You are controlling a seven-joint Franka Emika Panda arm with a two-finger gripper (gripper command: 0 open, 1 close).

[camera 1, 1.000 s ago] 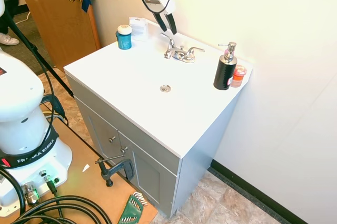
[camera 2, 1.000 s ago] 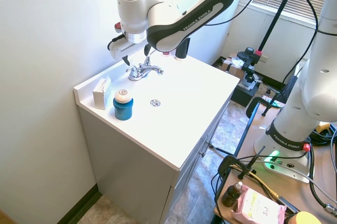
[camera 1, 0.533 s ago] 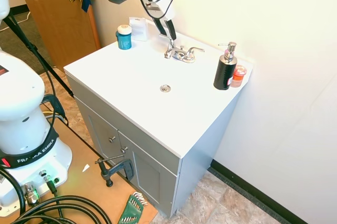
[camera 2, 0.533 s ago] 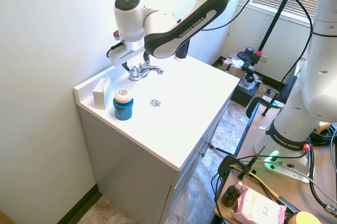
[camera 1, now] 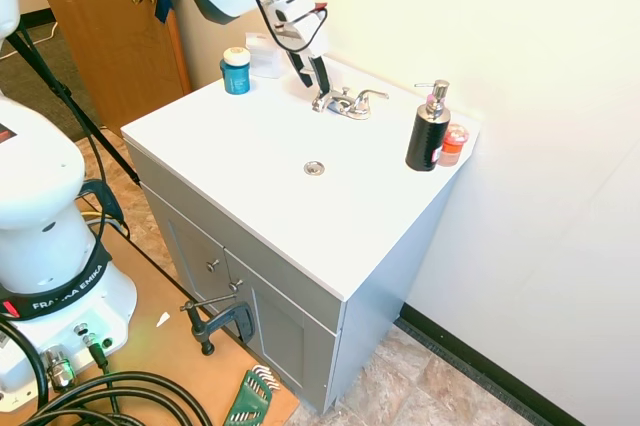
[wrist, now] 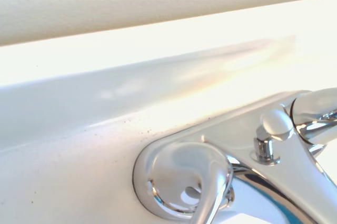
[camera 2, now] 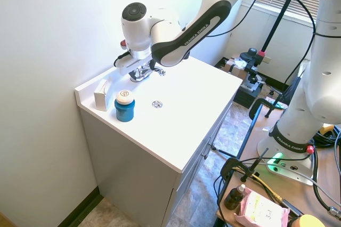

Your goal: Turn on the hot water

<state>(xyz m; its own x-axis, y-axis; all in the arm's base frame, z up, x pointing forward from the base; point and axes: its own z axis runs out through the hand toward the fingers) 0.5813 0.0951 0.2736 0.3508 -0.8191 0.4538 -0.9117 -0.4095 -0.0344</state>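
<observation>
The hot water lever [camera 1: 323,98] is the small chrome handle at the left end of the low faucet [camera 1: 346,104] behind the basin. My gripper [camera 1: 312,87] has come down right onto it, its black fingers open and standing on either side of the lever. In the second exterior view the gripper [camera 2: 137,72] covers most of the faucet [camera 2: 150,72], so the lever itself is hidden there. The wrist view shows the lever [wrist: 196,181] from very close, with the centre spout [wrist: 316,112] beside it.
A blue jar [camera 1: 236,70] and a white box [camera 1: 262,53] stand on the counter left of the faucet. On the right are a black soap dispenser [camera 1: 428,130] and an orange container [camera 1: 454,144]. The drain [camera 1: 314,168] lies in front. The wall runs close behind the faucet.
The gripper has dropped from above the faucet down onto the left lever, its fingers still apart. Nothing else on the counter has moved.
</observation>
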